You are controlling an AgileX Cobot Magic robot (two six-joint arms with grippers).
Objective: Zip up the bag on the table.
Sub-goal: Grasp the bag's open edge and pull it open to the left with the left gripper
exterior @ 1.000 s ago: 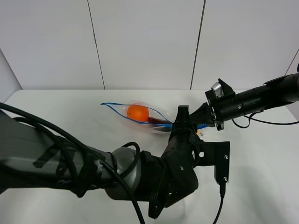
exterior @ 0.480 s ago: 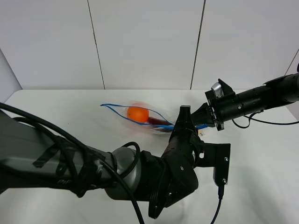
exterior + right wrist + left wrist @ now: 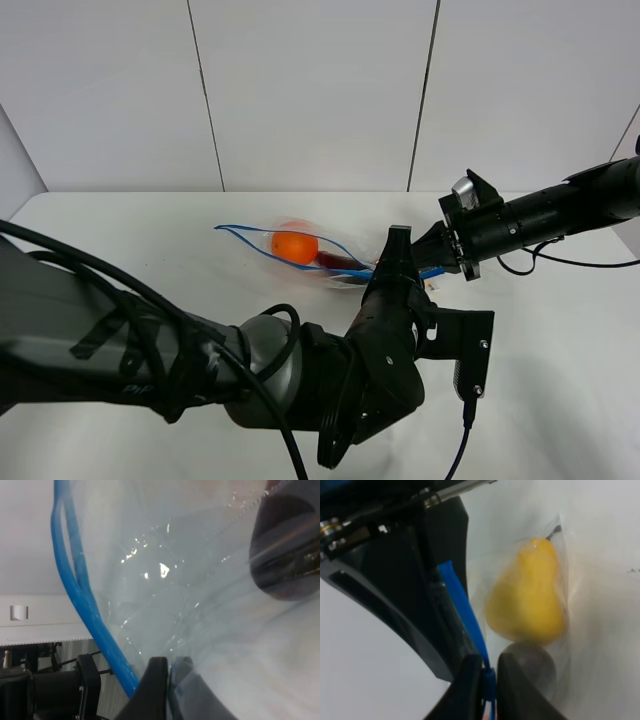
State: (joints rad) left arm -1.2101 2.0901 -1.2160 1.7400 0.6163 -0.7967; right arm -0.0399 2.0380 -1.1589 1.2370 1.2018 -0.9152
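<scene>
The clear bag [image 3: 300, 250] lies on the white table [image 3: 120, 240], its mouth gaping toward the left, outlined by the blue zipper strip [image 3: 245, 232]. An orange item [image 3: 295, 244] shows through it. At the bag's right end my left gripper [image 3: 392, 256] is shut on the blue strip [image 3: 465, 610], fingers [image 3: 468, 687] pinched together on it, with a yellow item [image 3: 527, 605] and a dark purple one [image 3: 530, 665] just behind. From the right, my right gripper [image 3: 436, 258] is shut on the bag's plastic edge [image 3: 165, 580] beside the blue strip [image 3: 75, 595].
My left arm's bulky black body [image 3: 300, 380] fills the front of the table and hides the bag's near right corner. A cable [image 3: 465, 440] hangs from it. White wall panels [image 3: 310, 90] stand behind the table's far edge.
My left gripper's jaws have closed onto the blue zipper strip, and its wrist has shifted slightly. The right gripper and the bag have stayed where they were.
</scene>
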